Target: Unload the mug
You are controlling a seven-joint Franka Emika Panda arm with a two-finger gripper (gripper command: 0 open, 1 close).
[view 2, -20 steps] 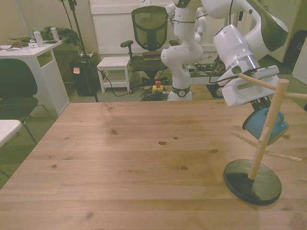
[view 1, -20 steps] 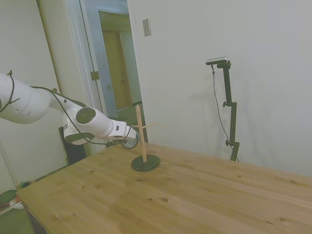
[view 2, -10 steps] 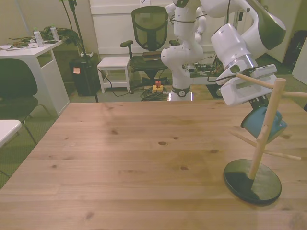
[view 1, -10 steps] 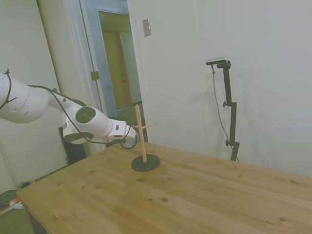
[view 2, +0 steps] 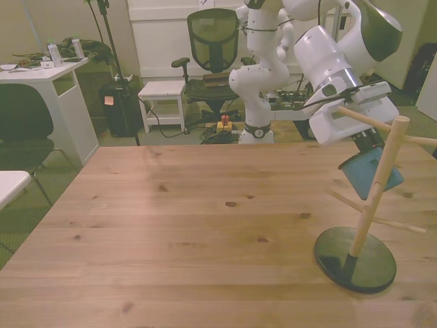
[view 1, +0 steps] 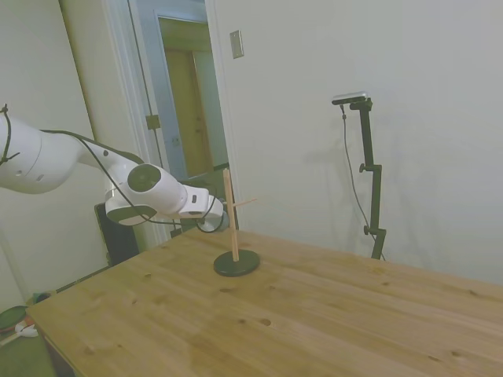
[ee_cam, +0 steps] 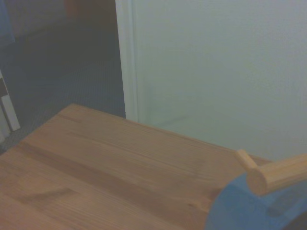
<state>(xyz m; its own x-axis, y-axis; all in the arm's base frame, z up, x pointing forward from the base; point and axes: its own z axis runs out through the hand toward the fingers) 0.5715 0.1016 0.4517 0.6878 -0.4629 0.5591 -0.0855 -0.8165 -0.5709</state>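
Side view: gripper [view 1: 214,222] reaches level to the wooden mug tree [view 1: 234,238] near the table [view 1: 314,314] back corner; mug hidden, claw state can't tell.
Front view: blue mug [view 2: 369,173] tilted behind tree post, just under gripper, off table.
Wrist view: mug [ee_cam: 249,211] blurred, peg [ee_cam: 278,175] across it.

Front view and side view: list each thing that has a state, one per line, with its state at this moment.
mug: off the table, tilted, right at the wooden tree's post and pegs; whether it still hangs on a peg is unclear.
gripper: at the mug; its fingers are hidden.
mug tree: upright, dark round base flat on the table.
door: open behind the arm.
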